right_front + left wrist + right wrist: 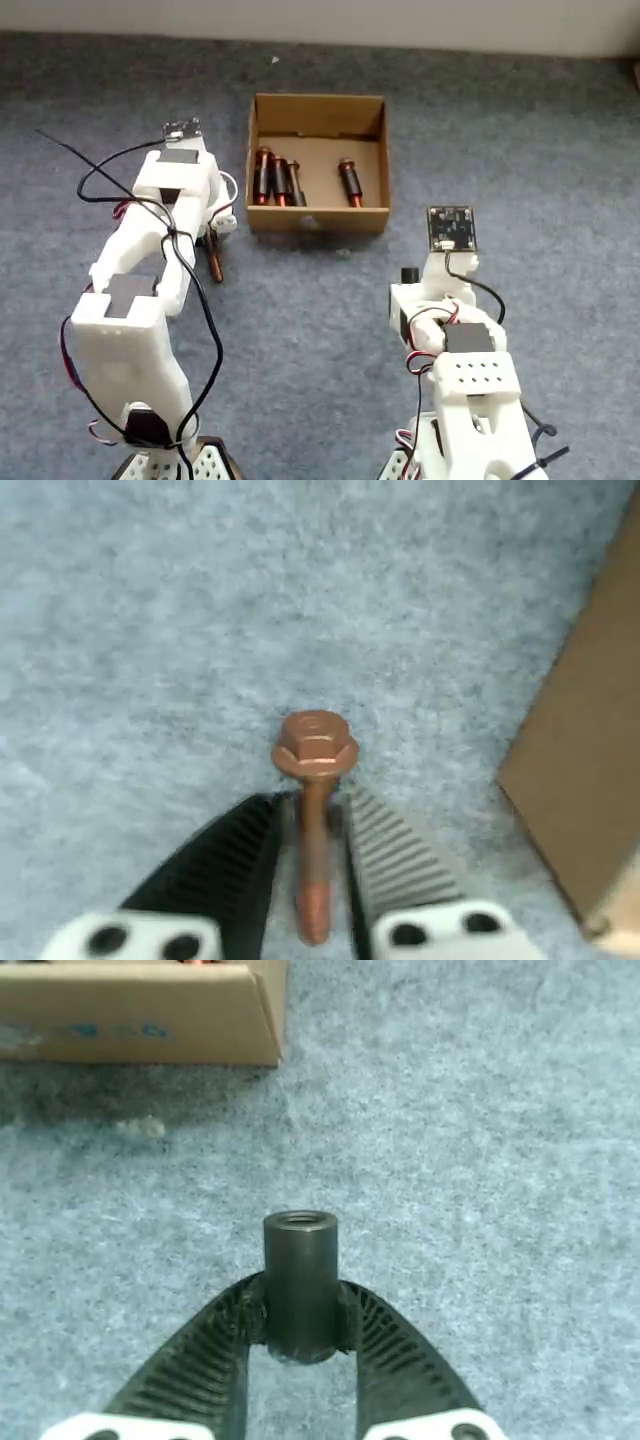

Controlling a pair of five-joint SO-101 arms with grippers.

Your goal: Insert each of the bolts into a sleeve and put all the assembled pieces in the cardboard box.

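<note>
The left end effector (312,800) and right end effector (300,1288) are clamped.

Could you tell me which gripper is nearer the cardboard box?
Left. The left gripper, holding a bolt, is close beside the cardboard box; the right gripper, holding a sleeve, sits farther back.

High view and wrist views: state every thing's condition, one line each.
bolt: held in the left gripper, no sleeve on it.
sleeve: held in the right gripper, bore empty.
box: open on top, assembled pieces lying inside.
</note>
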